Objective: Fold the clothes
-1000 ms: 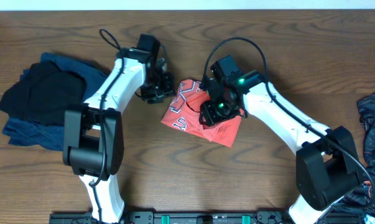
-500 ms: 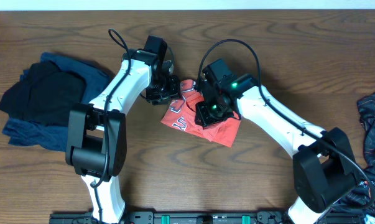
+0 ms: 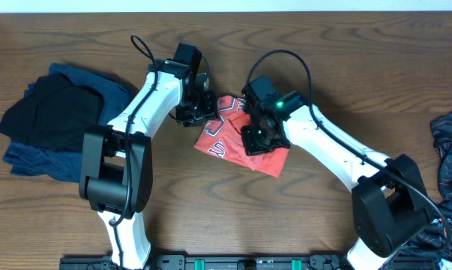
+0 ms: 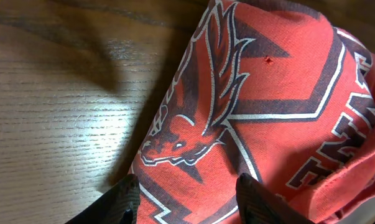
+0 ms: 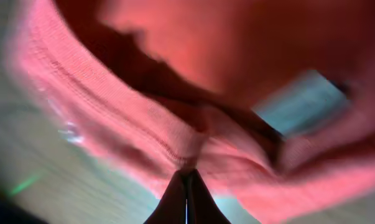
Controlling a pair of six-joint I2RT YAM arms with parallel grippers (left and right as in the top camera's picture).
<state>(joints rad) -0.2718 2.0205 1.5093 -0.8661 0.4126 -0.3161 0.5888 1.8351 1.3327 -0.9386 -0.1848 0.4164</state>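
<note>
Overhead: coral-red printed T-shirt (image 3: 220, 133) bunched mid brown wooden desk (image 3: 360, 60), no tidy fold yet. R end effector (image 3: 254, 139) clenched on its hem. L end effector (image 3: 198, 112) parted over shirt edge, gripping nothing. Black/navy garment heap (image 3: 53, 124) far L unfolded; most work left.

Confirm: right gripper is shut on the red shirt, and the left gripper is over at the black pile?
Wrong on the left gripper: it is not at the black pile but at the red shirt, its fingers apart over it, as the left wrist view shows. The right gripper is shut on the shirt.
</note>
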